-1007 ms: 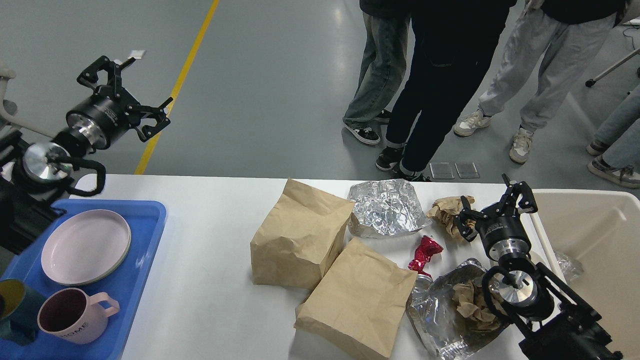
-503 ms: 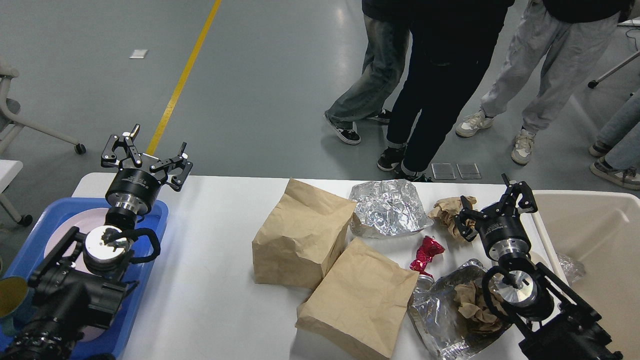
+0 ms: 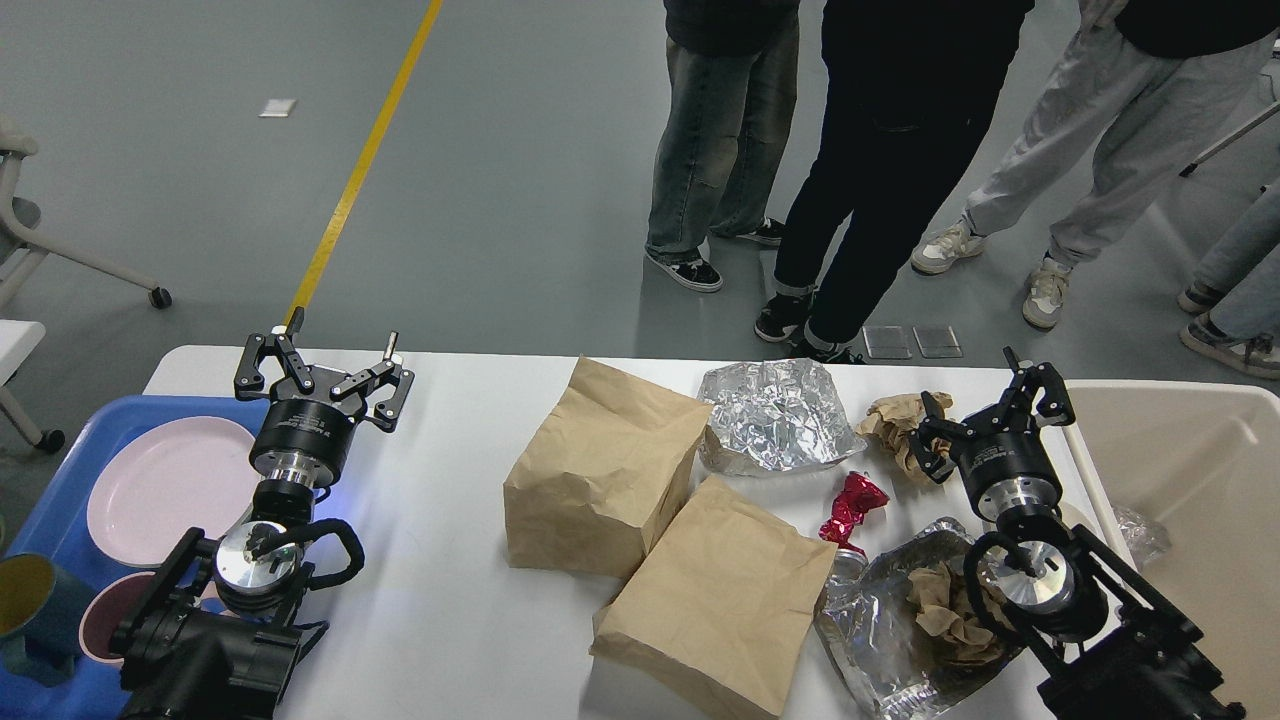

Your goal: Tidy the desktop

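Observation:
The white desktop (image 3: 450,500) spans the view. On it lie two brown paper bags (image 3: 600,470) (image 3: 715,610), a crumpled foil sheet (image 3: 775,415), a crumpled brown paper wad (image 3: 895,420), a red foil wrapper (image 3: 850,505) and a foil piece holding brown paper (image 3: 900,630). My left gripper (image 3: 320,370) is open and empty over the desktop's left part, just right of the blue tray. My right gripper (image 3: 990,410) is open and empty, right beside the brown paper wad.
A blue tray (image 3: 60,500) at the left holds a pink plate (image 3: 165,485), a pink mug (image 3: 110,625) and a dark cup (image 3: 30,600). A beige bin (image 3: 1190,480) stands at the right edge. Several people stand behind the desktop's far edge.
My left arm has swung down from high at the left and moved right, from over the tray to over the desktop. The right arm has not moved. A person behind has shifted.

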`<control>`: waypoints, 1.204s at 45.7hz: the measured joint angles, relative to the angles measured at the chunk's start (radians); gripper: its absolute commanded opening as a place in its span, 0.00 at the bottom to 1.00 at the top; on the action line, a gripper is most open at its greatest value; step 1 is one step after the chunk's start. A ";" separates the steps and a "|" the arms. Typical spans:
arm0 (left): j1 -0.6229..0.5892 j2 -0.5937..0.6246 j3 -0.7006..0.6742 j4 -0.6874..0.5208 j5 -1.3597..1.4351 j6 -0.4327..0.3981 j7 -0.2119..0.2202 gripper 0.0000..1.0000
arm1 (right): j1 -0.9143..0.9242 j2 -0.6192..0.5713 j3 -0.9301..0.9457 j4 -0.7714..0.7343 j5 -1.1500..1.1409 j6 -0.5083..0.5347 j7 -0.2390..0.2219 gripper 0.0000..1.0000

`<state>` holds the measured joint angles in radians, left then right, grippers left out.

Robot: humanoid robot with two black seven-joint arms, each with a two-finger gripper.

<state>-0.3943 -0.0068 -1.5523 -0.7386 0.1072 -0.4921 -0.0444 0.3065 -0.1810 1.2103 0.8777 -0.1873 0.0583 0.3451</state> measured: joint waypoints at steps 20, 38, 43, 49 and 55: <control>-0.021 0.055 0.000 -0.001 -0.031 -0.018 0.003 0.96 | 0.000 0.000 0.000 0.000 0.000 0.000 0.000 1.00; 0.033 0.094 0.094 0.038 -0.030 -0.053 0.003 0.96 | -0.001 0.000 0.000 -0.002 0.000 0.000 0.000 1.00; 0.030 0.097 0.094 0.049 -0.033 -0.066 0.001 0.96 | 0.000 0.000 0.000 -0.002 0.000 0.000 0.000 1.00; 0.028 0.097 0.093 0.057 -0.033 -0.079 -0.004 0.97 | 0.000 0.000 0.000 -0.002 0.000 0.000 0.000 1.00; 0.028 0.096 0.097 0.057 -0.033 -0.083 -0.014 0.97 | 0.000 0.000 0.000 -0.002 0.000 0.000 0.000 1.00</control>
<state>-0.3659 0.0893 -1.4550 -0.6812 0.0740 -0.5754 -0.0582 0.3068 -0.1810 1.2103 0.8759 -0.1870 0.0583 0.3451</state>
